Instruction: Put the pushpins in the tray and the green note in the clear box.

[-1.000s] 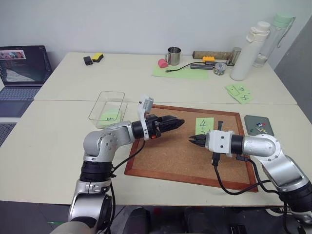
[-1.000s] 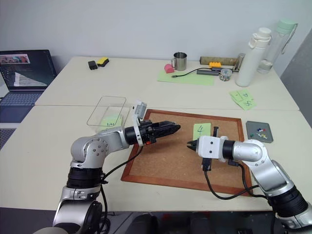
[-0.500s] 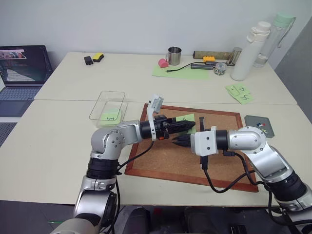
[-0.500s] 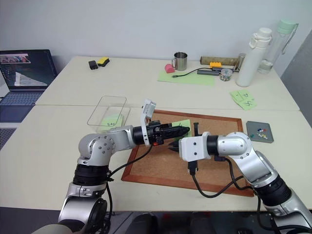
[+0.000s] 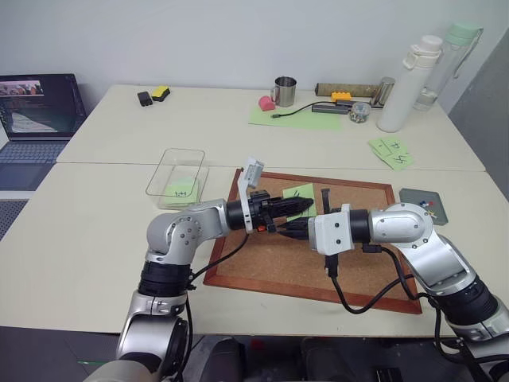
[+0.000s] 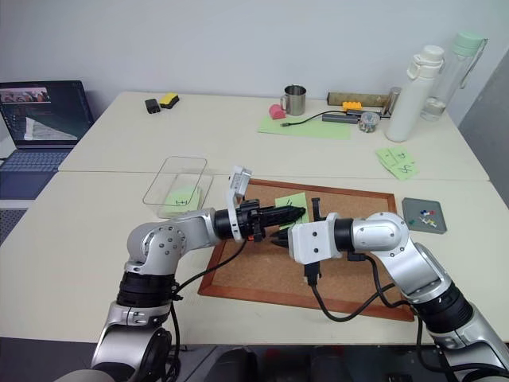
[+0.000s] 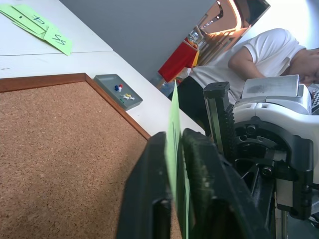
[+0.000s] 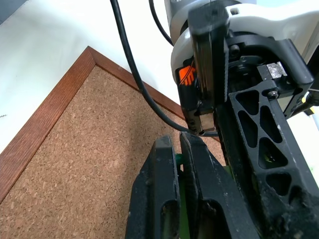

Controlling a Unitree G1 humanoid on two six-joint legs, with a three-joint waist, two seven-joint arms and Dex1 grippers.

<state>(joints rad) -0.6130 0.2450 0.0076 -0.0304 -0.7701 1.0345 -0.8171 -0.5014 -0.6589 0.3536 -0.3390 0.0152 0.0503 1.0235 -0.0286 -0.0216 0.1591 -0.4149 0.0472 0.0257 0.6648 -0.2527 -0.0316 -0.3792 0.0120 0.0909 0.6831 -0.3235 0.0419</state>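
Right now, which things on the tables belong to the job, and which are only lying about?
Job: green note, clear box, tray, pushpins.
Lying about: cork board, laptop, metal mug, white bottle, pair of green notes.

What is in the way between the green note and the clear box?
Nothing visible. The green note, pinched in both the left gripper and right gripper, hangs above the corkboard; toward the clear box lies only board and bare table.
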